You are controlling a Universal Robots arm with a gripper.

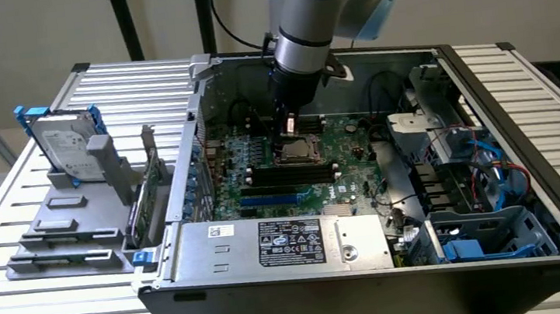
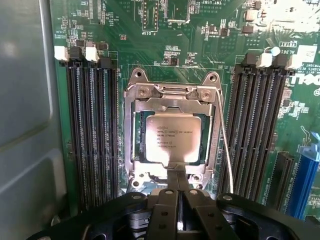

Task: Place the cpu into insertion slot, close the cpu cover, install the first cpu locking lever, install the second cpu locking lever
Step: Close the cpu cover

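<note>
Exterior view: the end effector [image 1: 289,131] was caught poised at nine o'clock of the insertion slot [image 1: 297,152]. Wrist view: one cpu [image 2: 172,137] was seated in that slot, framed by one cpu cover [image 2: 170,105]. The end effector's fingers were pinched together, empty, at the cover's edge. The cpu was judged light, stiff and fragile, best taken by its edges.

A: Where is the far camera?
B: Up high, off the arm [image 1: 307,13]. It looks down on a slant and sees the whole open case [image 1: 378,299] on the counter [image 1: 56,305].
A: And the wrist one?
B: Very near. It looks straight down at the board [image 2: 200,45], right over the slot [image 2: 131,150].
A: What do both see?
B: The slot [image 1: 294,152], the board [image 1: 353,157] round it, and the long black slots [image 1: 293,175] [image 2: 92,130] beside it.
</note>
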